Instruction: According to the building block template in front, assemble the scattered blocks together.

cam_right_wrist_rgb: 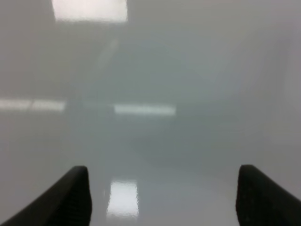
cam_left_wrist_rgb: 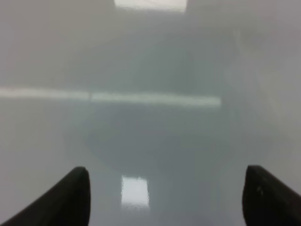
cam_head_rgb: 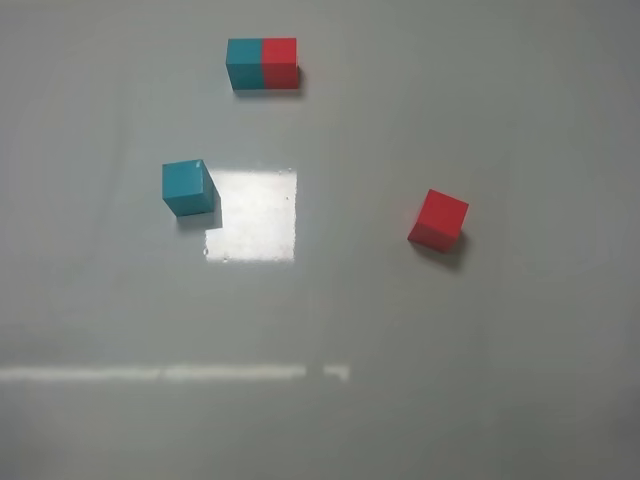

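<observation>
My left tool (cam_left_wrist_rgb: 168, 190) stands wide. Its two dark fingers (cam_left_wrist_rgb: 75, 197) sit at opposite sides of the left wrist view, gripping nothing, with grey desk (cam_left_wrist_rgb: 155, 141) showing between them. My right tool (cam_right_wrist_rgb: 164, 190) is spread just as wide, its fingers (cam_right_wrist_rgb: 261, 197) far apart over the same grey surface and holding nothing. Both wrist views are soft and blurred, so past the fingertips I can make out only the desk and some pale reflections.

The blocks show up only on the high camera. The teal cube (cam_head_rgb: 188, 187) rests on the left half of the desk, turned a little out of square. Its right side sits just beside the upper left corner of a bright patch of glare (cam_head_rgb: 255, 215). The red cube (cam_head_rgb: 438, 219) rests on the right half, turned further so that one corner points toward the near side. It is well apart from the teal cube, with the glare lying between the two and closer to the teal one.

The joined bar (cam_head_rgb: 262, 63) lies at the far side of the desk, square to the view, with its teal half on the left and its red half on the right, edges flush. It is well apart from both loose cubes and nearer the teal one. A thin strip of light (cam_head_rgb: 170, 373) runs across the near part of the desk.
</observation>
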Motion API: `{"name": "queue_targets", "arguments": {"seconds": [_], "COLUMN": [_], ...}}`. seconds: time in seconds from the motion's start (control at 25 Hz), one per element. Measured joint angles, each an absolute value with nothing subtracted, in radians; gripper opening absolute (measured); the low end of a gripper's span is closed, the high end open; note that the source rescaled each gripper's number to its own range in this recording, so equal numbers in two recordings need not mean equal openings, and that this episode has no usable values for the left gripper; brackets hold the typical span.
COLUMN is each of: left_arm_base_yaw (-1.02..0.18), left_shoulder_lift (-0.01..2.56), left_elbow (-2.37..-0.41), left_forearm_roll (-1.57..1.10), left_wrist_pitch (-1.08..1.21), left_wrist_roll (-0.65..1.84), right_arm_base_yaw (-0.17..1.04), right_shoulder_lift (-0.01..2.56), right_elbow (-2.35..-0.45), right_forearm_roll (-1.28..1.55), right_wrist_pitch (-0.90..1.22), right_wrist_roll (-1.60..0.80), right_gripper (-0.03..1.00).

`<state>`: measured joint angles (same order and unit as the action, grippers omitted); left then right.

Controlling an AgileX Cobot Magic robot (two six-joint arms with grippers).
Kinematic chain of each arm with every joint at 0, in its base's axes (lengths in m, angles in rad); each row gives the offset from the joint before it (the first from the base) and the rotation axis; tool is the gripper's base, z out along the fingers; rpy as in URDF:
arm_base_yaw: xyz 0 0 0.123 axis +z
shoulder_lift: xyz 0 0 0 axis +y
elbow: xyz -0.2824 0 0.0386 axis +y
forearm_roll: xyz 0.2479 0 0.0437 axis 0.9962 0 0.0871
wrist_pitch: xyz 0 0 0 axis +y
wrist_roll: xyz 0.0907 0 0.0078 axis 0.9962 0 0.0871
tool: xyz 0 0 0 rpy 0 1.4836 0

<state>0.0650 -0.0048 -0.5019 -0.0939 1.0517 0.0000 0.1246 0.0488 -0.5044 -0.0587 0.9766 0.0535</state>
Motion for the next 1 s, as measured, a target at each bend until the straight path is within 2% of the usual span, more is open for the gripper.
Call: {"name": "queue_targets", "arguments": {"seconds": [0.32,0.64,0.84,1.0], "left_arm_base_yaw": [0.065,0.065,0.065,0.065], "left_shoulder_lift": [-0.005,-0.005,-0.005,-0.005], "left_elbow": [-0.502,-0.502,-0.502,-0.502], "left_forearm_roll": [-0.094,-0.094,-0.094,-0.094], "left_wrist_pitch": [1.052,1.052,1.052,1.052], "left_wrist_roll": [0.0,0.0,0.0,0.0], "right_arm_base_yaw": [0.125,0.129,0.231,0.372], "right_shoulder_lift": [0.145,0.498,0.691,0.802], "right_elbow": [-0.583,-0.812,-0.956,-1.059], "right_forearm_roll": [-0.054,-0.054,-0.078,-0.144], "right_wrist_pitch": [0.953,0.908,0.908,0.909], "right_wrist_roll": [0.0,-0.201,-0.273,-0.296], "right_gripper": [0.77,0.77,0.76,0.76]}}
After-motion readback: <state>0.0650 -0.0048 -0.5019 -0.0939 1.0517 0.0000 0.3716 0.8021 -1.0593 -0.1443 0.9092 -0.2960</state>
